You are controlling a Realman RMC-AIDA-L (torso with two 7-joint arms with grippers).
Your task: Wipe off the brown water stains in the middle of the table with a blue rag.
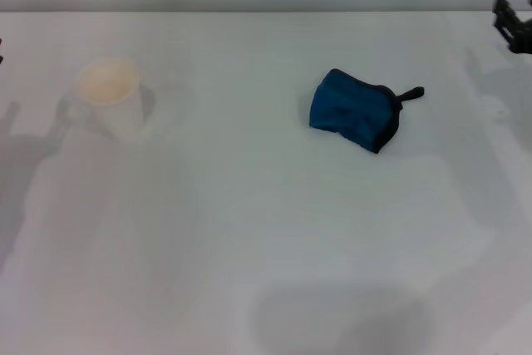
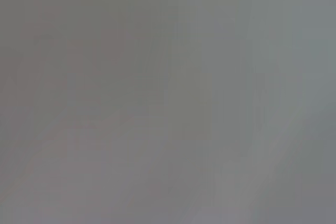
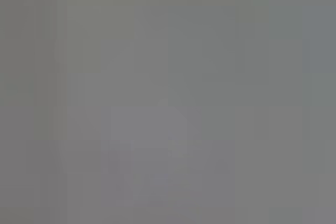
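Note:
The blue rag [image 1: 356, 110], folded, with black edging and a short black loop, lies on the white table [image 1: 274, 230] right of centre in the head view. The brown water stains are out of view; the table around the rag looks plain white. Part of my right gripper [image 1: 514, 27] shows as a dark shape at the far right edge, well apart from the rag. Only a dark sliver of my left gripper [image 1: 2, 49] shows at the left edge. Both wrist views are plain grey and show no object.
A white paper cup [image 1: 110, 104] stands upright on the left side of the table. Grey shadows fall along the left side, the right side and the near edge. The table's far edge [image 1: 249, 12] meets a grey wall.

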